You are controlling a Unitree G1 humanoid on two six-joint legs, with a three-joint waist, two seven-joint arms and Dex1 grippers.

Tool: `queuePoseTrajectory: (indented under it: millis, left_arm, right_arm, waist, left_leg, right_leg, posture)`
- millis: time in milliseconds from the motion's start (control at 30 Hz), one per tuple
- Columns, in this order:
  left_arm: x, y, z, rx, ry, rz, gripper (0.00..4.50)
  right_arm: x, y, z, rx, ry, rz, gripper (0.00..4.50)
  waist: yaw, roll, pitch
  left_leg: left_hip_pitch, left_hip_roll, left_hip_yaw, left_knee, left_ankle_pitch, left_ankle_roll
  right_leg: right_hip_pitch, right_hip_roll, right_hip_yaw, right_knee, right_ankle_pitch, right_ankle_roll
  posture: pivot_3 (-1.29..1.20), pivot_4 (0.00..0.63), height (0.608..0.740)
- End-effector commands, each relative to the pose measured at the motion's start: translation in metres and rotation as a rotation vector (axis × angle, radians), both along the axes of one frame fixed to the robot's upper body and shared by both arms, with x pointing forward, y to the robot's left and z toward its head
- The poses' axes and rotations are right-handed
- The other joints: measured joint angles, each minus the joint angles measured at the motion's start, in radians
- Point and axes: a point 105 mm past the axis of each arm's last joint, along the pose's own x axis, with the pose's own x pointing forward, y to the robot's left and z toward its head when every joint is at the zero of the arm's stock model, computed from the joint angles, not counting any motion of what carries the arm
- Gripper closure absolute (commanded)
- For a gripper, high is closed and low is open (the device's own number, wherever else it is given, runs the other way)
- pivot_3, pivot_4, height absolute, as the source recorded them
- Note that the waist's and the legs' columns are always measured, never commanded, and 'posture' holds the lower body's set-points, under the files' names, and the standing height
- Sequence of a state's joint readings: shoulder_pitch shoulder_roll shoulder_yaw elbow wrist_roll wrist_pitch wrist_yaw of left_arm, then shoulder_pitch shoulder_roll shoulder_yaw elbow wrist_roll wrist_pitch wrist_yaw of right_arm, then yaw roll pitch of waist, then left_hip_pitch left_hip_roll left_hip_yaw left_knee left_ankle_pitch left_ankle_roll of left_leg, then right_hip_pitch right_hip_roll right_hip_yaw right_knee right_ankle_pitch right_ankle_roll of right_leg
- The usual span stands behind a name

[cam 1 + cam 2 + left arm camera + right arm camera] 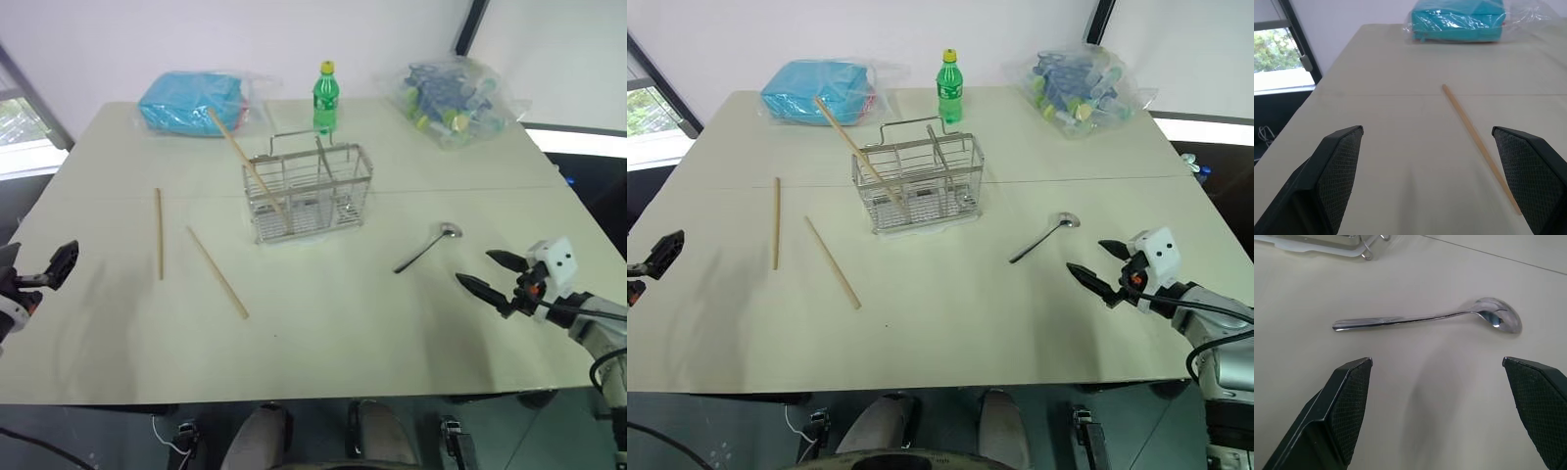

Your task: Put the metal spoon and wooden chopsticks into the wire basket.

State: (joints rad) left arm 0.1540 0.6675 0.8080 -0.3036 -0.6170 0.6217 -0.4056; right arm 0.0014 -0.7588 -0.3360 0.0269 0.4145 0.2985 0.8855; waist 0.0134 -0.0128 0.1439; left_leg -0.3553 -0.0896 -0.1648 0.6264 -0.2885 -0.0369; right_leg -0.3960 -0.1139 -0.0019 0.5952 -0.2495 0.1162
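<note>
Cut off: wire basket [1327,246], just its foot beyond the metal spoon [1425,319].
Right hand [495,273]: spread wide, empty (spoon just ahead).
Left hand [1435,181]: wide, empty, chopstick [1479,144] ahead.

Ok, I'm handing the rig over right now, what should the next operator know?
Left hand: open, empty, at the table's left edge.
Right hand: open, empty, just short of the metal spoon.
Done: one wooden chopstick leans in the wire basket; a second stick seems to stand inside.
Left: two chopsticks lie flat left of the basket; the spoon lies on the table to its right.
</note>
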Motion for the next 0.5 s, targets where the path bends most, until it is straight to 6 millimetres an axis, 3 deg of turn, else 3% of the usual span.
queuePoseTrajectory:
  millis: [33,500]
  left_arm:
    - [-0.003,0.002,0.019,0.057,-0.058,0.017,0.04]
    - [-0.001,-0.006,0.024,0.046,-0.064,-0.015,0.04]
  right_arm:
    - [0.001,0.0,0.007,0.003,-0.036,0.003,0.1]
    - [0.015,0.005,0.021,-0.035,-0.085,0.048,0.1]
  waist:
    - [0.0,0.0,0.0]
    - [0.0,0.0,0.0]
  left_leg:
    - [0.0,0.0,0.0,0.0,0.0,0.0]
    - [0.0,0.0,0.0,0.0,0.0,0.0]
  right_leg:
    - [0.0,0.0,0.0,0.0,0.0,0.0]
    - [0.0,0.0,0.0,0.0,0.0,0.0]
  posture:
    - [0.0,0.15,0.736]
    - [0.0,0.15,0.736]
